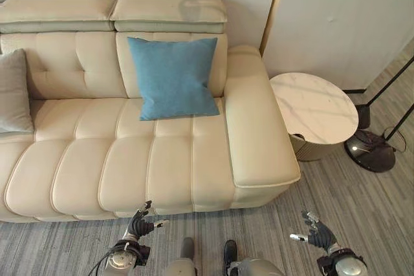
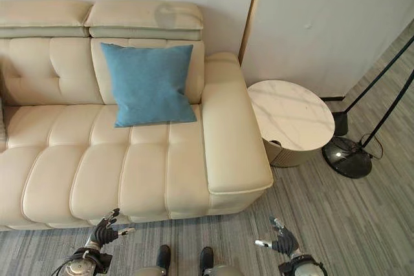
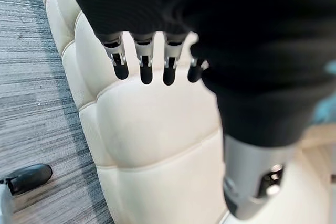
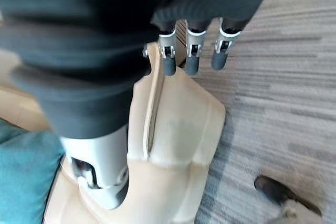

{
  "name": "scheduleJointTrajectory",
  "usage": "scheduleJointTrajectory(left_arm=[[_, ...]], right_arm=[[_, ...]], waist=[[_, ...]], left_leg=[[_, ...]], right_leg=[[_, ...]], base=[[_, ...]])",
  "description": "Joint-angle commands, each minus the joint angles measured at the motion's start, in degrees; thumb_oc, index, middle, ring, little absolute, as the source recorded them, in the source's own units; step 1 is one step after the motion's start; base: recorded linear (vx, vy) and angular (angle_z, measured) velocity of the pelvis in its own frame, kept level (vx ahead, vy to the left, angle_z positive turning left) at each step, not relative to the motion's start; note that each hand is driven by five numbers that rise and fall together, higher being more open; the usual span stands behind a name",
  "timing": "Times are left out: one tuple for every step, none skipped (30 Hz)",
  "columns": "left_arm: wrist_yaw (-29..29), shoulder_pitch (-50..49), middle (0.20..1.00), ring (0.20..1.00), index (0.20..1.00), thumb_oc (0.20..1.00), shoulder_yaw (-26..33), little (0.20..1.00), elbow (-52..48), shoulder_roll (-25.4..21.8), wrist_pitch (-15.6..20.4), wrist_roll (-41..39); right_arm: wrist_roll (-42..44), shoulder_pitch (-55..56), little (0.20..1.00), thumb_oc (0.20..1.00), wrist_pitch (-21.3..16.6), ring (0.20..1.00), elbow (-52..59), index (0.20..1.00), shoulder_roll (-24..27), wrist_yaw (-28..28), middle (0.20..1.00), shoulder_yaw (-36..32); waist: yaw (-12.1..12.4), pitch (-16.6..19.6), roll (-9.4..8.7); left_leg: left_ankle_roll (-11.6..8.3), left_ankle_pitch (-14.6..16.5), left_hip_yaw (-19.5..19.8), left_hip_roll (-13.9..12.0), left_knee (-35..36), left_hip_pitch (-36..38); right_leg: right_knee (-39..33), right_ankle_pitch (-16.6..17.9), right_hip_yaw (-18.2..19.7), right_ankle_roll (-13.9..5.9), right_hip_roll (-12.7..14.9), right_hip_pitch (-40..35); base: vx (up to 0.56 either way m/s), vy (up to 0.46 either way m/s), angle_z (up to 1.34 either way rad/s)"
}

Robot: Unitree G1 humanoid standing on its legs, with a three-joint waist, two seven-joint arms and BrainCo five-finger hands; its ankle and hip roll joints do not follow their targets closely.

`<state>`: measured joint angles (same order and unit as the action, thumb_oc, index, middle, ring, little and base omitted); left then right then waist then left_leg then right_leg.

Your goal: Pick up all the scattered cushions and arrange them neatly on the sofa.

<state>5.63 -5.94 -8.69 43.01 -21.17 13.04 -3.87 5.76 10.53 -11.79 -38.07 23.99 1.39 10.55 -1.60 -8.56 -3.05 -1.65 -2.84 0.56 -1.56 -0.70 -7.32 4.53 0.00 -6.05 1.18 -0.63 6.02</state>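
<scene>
Both hands empty, fingers slack and spread, low in front of the sofa (image 1: 129, 166).
Left hand (image 1: 139, 225) hangs just short of the seat's front edge, right hand (image 1: 317, 234) over bare floor off the armrest corner, so I read this as a scan pose with nothing gripped. Blue cushion (image 1: 173, 77) leans upright on the backrest well ahead of the left hand; grey cushion (image 1: 13, 92) sits farther out to that hand's left, against the back.

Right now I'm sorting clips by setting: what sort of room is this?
Probably a living room: a cream sofa with a blue cushion, a round side table and a floor lamp base.
</scene>
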Motion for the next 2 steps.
scheduleJointTrajectory(left_arm=[[0.45,-0.42,1.000,1.000,1.000,1.000,1.99,1.000,-1.05,-2.80,1.07,-0.17],[0.47,-0.30,1.000,1.000,1.000,1.000,1.97,1.000,-0.83,-2.81,1.01,-0.05]], right_arm=[[2.10,-0.94,1.000,1.000,-0.83,1.000,1.58,1.000,-0.11,-0.71,1.000,-0.79],[2.16,-1.04,1.000,1.000,-0.76,1.000,1.64,1.000,-0.26,-0.73,1.000,-0.77]], waist=[[-1.18,3.72,-1.82],[-1.27,4.01,-1.80]], left_leg=[[-1.07,-0.38,-1.83,1.52,2.17,1.12],[-1.00,-0.39,-2.02,1.66,3.07,1.94]], right_leg=[[1.73,-6.96,2.88,-6.59,1.50,-5.80],[1.67,-6.94,2.89,-6.64,1.52,-6.00]], base=[[0.11,0.048,0.09],[0.11,0.042,0.08]])
